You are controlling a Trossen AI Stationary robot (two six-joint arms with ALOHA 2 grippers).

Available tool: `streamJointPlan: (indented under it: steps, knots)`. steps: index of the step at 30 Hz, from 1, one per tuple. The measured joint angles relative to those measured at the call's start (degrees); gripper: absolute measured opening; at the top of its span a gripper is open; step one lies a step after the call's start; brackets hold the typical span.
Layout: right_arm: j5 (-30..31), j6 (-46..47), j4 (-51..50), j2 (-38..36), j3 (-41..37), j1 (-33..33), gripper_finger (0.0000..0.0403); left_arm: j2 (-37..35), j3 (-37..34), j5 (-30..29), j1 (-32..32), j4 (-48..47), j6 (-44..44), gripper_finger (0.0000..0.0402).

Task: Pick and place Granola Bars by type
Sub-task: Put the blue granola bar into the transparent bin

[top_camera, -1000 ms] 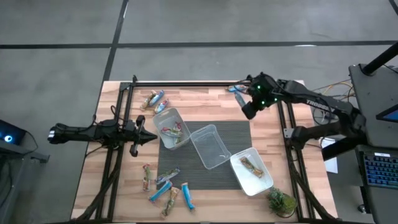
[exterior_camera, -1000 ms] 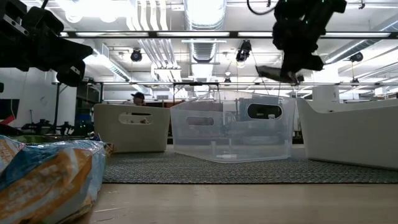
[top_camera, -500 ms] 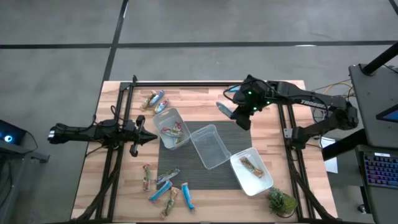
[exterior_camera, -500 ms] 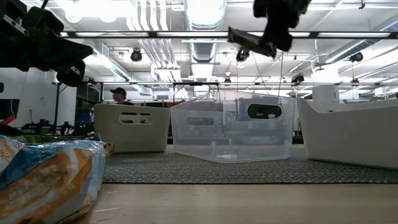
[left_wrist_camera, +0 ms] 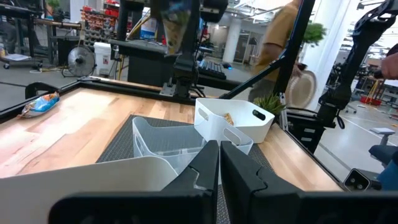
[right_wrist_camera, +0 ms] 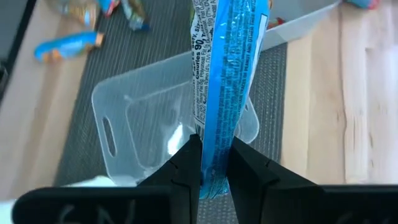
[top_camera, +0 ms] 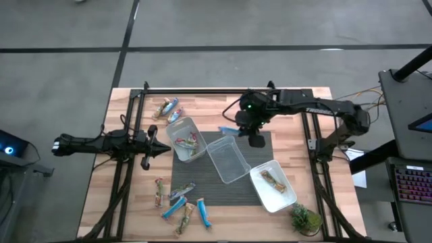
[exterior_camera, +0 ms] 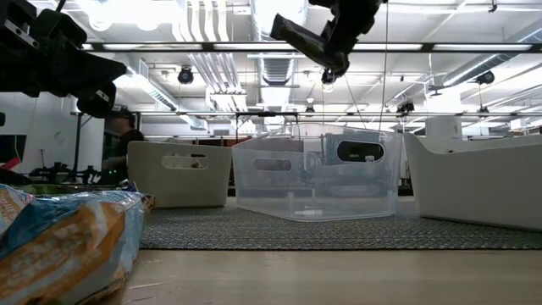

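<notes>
A pale butcher-block table [top_camera: 135, 196] of jointed wooden strips carries a dark, finely woven mat [top_camera: 260, 145] at its middle, framed by black metal rails; around it lies grey concrete floor, and the low view looks into a workshop hall with bright ceiling strip lights and exposed ducts, where a person [exterior_camera: 125, 140] stands behind the tubs. Three rounded-corner plastic tubs sit in a diagonal row on the mat: one [top_camera: 183, 125] nearest the left edge holding crinkly wrapped bars, a clear one [top_camera: 237, 172] in the middle, and a white one [top_camera: 287, 199] toward the front right corner with a tan bar [top_camera: 273, 179] inside. The right tool [top_camera: 248, 127] hangs above the far end of the clear tub, its dark fingers pinched on a glossy blue granola bar [right_wrist_camera: 225, 68] whose foil wrapper shows white print. More shiny bars [top_camera: 181, 206] lie scattered near the front edge, left of the mat, and a few [top_camera: 166, 108] near the far left corner. The left tool [top_camera: 159, 150] waits closed over the left side. A small green plant [top_camera: 305, 218] stands at the front right corner.
</notes>
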Motion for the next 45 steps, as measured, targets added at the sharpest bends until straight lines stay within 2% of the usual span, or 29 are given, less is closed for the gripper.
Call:
streamJointPlan:
  steps: [8, 15, 36, 45]
  knots:
    - [0.7, -14.2, -0.2, 5.2, 1.2, 2.1, 0.0059, 0.0, 0.0, 0.0, 0.0, 0.0, 0.0, 0.0]
    - [5.4, -22.5, -0.2, 8.5, 1.2, 3.1, 0.0059, 0.0, 0.0, 0.0, 0.0, 0.0, 0.0, 0.0]
    - [7.1, -18.5, 3.4, 16.8, 1.3, 4.3, 0.0059, 0.0, 0.0, 0.0, 0.0, 0.0, 0.0, 0.0]
    - [7.1, -17.7, 6.6, 17.0, 1.3, 4.3, 0.0059, 0.0, 0.0, 0.0, 0.0, 0.0, 0.0, 0.0]
